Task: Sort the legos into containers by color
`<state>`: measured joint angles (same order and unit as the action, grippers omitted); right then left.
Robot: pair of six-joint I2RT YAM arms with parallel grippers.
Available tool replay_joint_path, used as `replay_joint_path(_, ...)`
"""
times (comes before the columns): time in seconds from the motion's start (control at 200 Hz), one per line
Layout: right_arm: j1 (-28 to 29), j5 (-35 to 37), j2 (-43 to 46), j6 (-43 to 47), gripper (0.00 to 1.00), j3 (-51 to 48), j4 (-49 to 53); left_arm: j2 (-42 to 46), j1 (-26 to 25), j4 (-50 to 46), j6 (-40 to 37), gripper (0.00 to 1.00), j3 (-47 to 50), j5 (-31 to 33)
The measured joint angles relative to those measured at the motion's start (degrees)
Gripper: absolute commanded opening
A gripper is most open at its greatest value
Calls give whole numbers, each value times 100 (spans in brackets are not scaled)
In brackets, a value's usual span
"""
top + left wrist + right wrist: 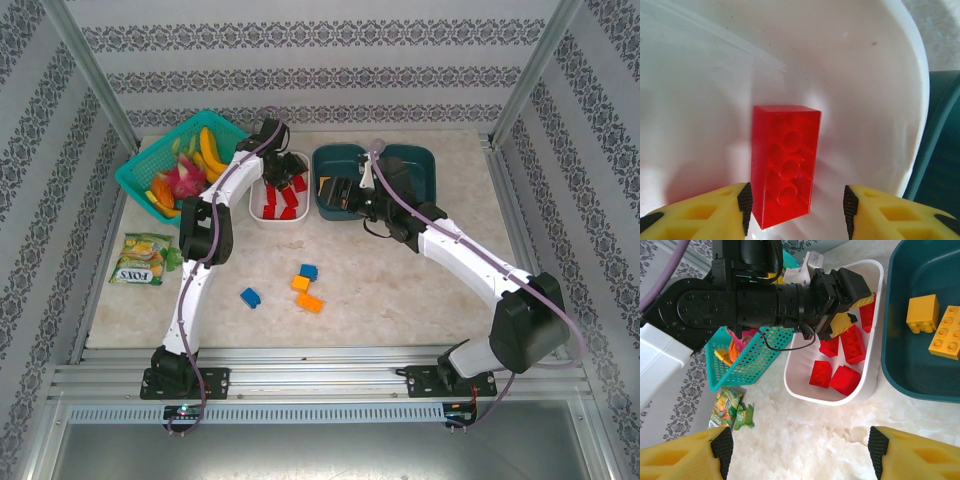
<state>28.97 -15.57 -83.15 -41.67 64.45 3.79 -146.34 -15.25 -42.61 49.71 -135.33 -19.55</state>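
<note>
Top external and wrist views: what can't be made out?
- Top external: inside of the far-right dark teal plastic tub, covered by the right arm.
- Left wrist: whether the red plastic brick rests on the floor of the white plastic tub or is mid-drop.
- Right wrist: middle dark teal plastic tub holding orange-yellow bricks, cut by the frame edge; count unknown.

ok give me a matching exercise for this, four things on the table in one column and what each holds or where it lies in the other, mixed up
1 white tub
2 dark teal tub next to it
3 bright teal basket
4 snack packet

a toy fruit inside
b lies flat on the table, near its left edge
c red bricks inside
d orange-yellow bricks inside

Pairs: 1-c, 2-d, 3-a, 4-b
</note>
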Motion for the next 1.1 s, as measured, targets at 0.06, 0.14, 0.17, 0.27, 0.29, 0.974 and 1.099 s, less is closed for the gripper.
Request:
replay_joint_path(0.06,0,0,0,4,74,35,4,2,0,-2,-2,56,-2,0)
replay_joint_path(0.14,0,7,4,72,73,76,37,4,0,-2,0,56,-2,0)
replay_joint_path(0.17,0,13,11,129,73,90,72,13,0,-2,0,56,-2,2)
replay_joint_path(0.27,24,146,42,376,73,173,317,114,-2,-44,0,60,-2,26)
replay_joint_path(0.29,39,175,52,433,73,199,387,164,-2,-68,-2,60,-2,39)
replay_joint_path(0.974,2240,1545,-603,-358,74,616,3036,7410,-76,446,-455,72,7106,385)
replay_joint_path(1.099,2435,1644,-1056,-916,78,859,3427,8491,-122,293,-501,73,7967,278)
